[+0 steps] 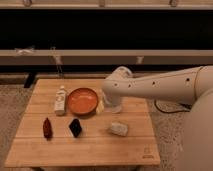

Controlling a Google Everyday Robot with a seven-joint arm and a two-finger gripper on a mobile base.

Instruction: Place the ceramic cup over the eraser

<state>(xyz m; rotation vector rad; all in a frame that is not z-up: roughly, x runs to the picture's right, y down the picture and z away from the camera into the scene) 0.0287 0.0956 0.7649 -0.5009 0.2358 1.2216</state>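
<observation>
The ceramic cup is plain white and stands on the wooden table, just right of the orange bowl. It is partly covered by my arm. My gripper hangs from the white wrist right over or around the cup; I cannot tell if it touches it. The eraser is a small black diamond-shaped block on the table in front of the bowl, to the front left of the gripper and apart from it.
A slim white bottle lies left of the bowl. A dark red oblong thing lies left of the eraser. A flat white rounded lump lies in front of the cup. My arm reaches in from the right.
</observation>
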